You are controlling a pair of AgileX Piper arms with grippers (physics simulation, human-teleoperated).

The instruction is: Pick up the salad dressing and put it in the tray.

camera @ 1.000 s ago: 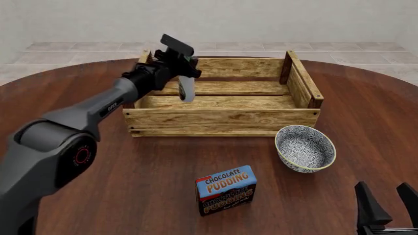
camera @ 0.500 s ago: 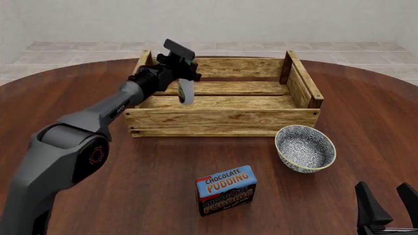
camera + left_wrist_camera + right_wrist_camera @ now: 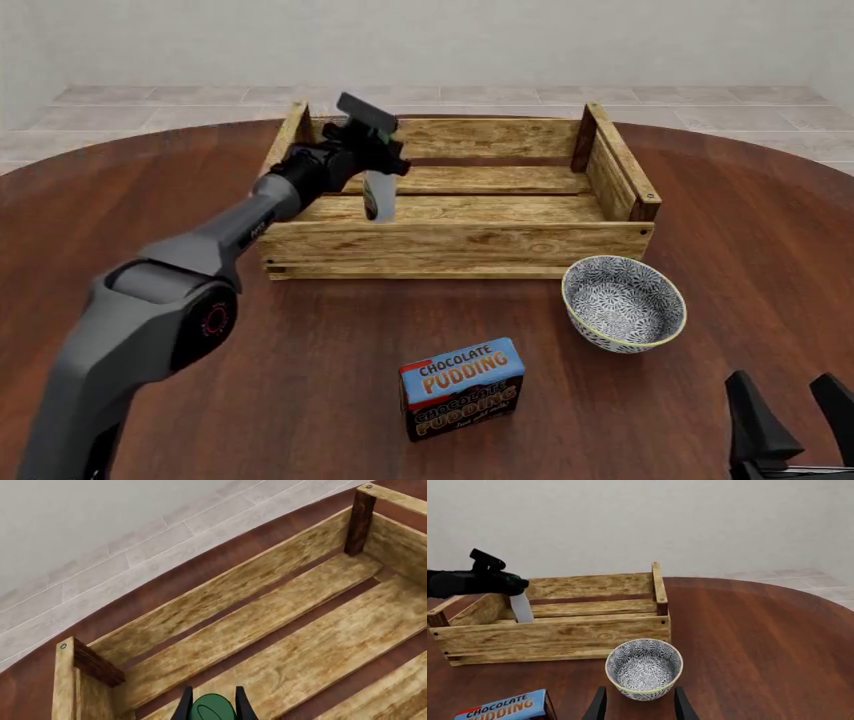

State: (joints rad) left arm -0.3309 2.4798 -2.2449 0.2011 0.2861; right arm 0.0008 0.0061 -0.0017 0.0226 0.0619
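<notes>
My left gripper (image 3: pixel 383 163) is shut on the salad dressing (image 3: pixel 379 195), a slim white bottle hanging upright from its dark green cap (image 3: pixel 212 709) inside the left end of the tray (image 3: pixel 454 240). The bottle's lower end is down between the crate's walls, near the slatted floor. It also shows in the right wrist view (image 3: pixel 521 606). The tray is a large light-wood slatted crate with dark corner posts (image 3: pixel 361 521). My right gripper (image 3: pixel 797 420) is open and empty near the table's front right edge, its fingers (image 3: pixel 598 705) pointing toward the bowl.
A round blue-patterned bowl (image 3: pixel 623 302) stands in front of the crate's right corner. A blue-and-black chocolate pudding box (image 3: pixel 462 388) stands at front centre. The brown round table (image 3: pixel 747 210) extends around them.
My left gripper has moved farther over the crate and lower with the bottle, which now hangs deeper inside the tray's left end. The right arm has not moved.
</notes>
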